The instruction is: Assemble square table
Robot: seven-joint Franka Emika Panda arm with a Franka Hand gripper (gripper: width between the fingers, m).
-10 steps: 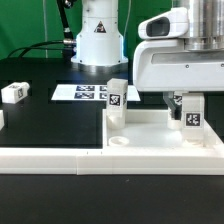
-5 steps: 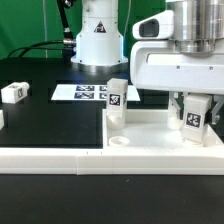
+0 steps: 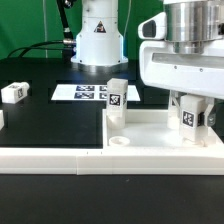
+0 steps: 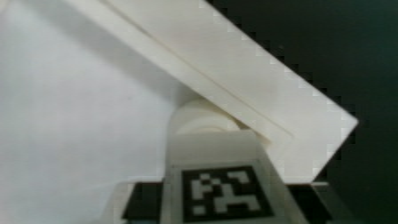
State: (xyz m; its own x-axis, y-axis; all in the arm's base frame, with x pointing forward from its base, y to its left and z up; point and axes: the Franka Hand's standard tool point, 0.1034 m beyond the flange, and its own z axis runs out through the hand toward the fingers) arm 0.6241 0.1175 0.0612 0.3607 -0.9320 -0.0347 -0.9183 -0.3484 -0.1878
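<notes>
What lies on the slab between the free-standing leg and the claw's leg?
A white round post: the exterior view shows it on the slab between the free-standing leg and the gripped leg.

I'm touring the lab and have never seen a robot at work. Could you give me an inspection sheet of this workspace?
Surface: black table, with a long white border bar along the front.
Job's things: white square slab lies recessed face up; an upright leg stands near its far edge; a gripped leg stands on it too; a loose leg lies at the exterior view's left.
Clutter: marker board lies flat behind the slab.
Grippers: the gripper is closed on the gripped leg from above.
Cables: dark cable beside the robot base.
Surroundings: green backdrop.
</notes>
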